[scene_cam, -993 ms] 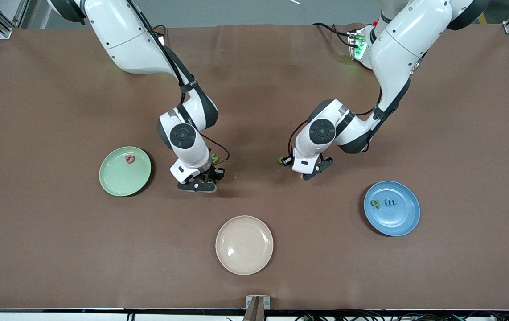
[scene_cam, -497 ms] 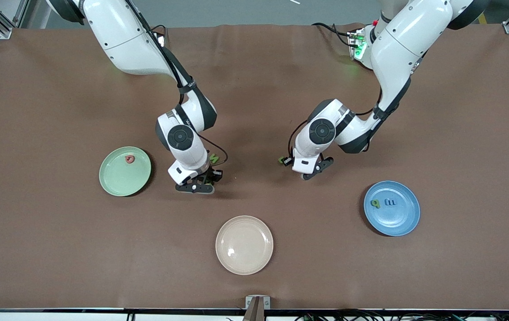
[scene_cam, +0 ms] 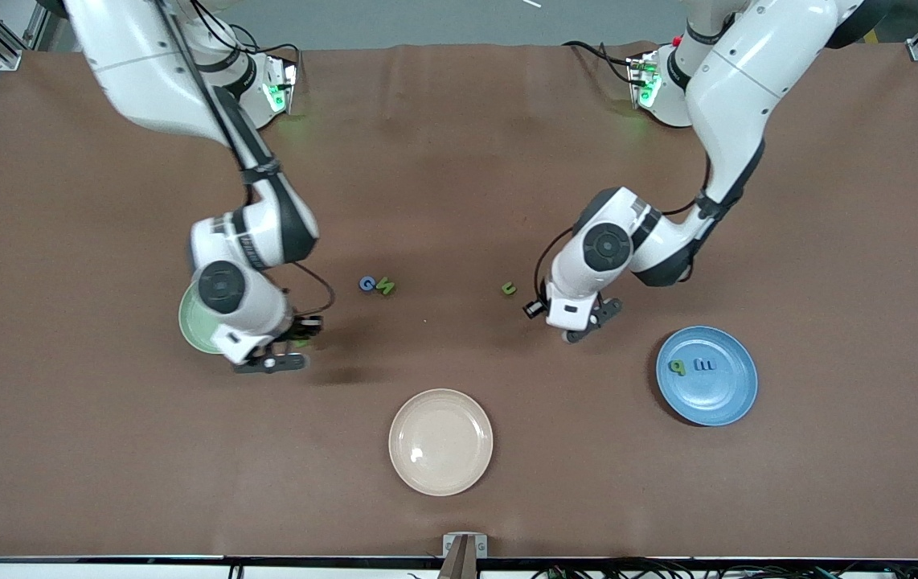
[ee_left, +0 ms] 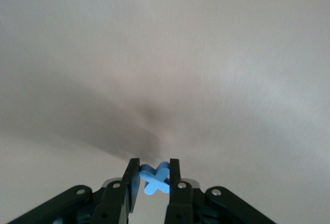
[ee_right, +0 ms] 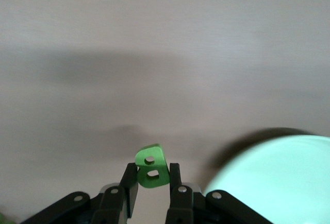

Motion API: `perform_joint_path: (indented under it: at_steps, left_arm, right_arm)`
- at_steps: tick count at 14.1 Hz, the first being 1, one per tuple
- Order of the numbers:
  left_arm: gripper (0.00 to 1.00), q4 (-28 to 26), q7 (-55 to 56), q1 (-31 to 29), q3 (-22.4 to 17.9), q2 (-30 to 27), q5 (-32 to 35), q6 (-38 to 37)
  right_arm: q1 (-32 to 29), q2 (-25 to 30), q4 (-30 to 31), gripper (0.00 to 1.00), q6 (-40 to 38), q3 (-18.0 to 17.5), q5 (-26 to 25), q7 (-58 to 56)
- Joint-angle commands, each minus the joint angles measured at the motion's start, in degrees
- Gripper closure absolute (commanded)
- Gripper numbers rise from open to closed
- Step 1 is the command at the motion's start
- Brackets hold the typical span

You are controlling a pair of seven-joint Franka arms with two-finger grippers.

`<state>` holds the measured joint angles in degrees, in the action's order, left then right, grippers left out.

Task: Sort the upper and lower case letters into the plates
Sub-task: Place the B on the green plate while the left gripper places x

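My right gripper (scene_cam: 292, 346) is shut on a green letter B (ee_right: 151, 167) and hangs just beside the pale mint plate (scene_cam: 188, 326), whose rim shows in the right wrist view (ee_right: 278, 183). The arm covers most of that plate, and the pinkish-red letter is hidden. My left gripper (scene_cam: 592, 320) is shut on a blue letter x (ee_left: 154, 178) over bare table between the loose letters and the blue plate (scene_cam: 728, 402). That plate holds a green q (scene_cam: 677, 367) and a blue m (scene_cam: 704, 364). A blue G (scene_cam: 366, 283), a green N (scene_cam: 384, 285) and a green u (scene_cam: 509, 288) lie on the table.
A cream-beige plate (scene_cam: 440, 441) sits nearer the front camera, midway between the two arms. The brown mat (scene_cam: 459, 161) covers the whole table.
My right gripper has carried the green B from beside the G and N toward the mint plate, uncovering those two letters and hiding the pinkish-red one. My left gripper has shifted slightly toward the blue plate.
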<state>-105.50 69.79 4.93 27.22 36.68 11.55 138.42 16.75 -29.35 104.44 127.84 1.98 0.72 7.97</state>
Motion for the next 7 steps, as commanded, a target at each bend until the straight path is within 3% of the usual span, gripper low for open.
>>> perform_joint_path:
  at_steps: [1, 4, 7]
  left_arm:
    - [1.0, 3.18, -8.23, -4.65, 0.12, -1.53, 1.02, -4.91]
    - [1.0, 5.73, -15.8, -8.17, -0.23, -1.26, 1.37, -5.18]
    - [1.0, 6.36, -24.14, -12.47, -1.73, -0.91, 6.63, -5.88]
  right_arm:
    - [-5.92, 6.93, 8.38, 1.0, -0.75, -1.37, -0.2, -8.65]
    - [-7.08, 9.31, 15.94, 1.0, 2.31, -1.37, 2.07, -9.73]
    - [-7.16, 10.28, 21.58, 1.0, 6.8, -1.37, 4.02, -9.64]
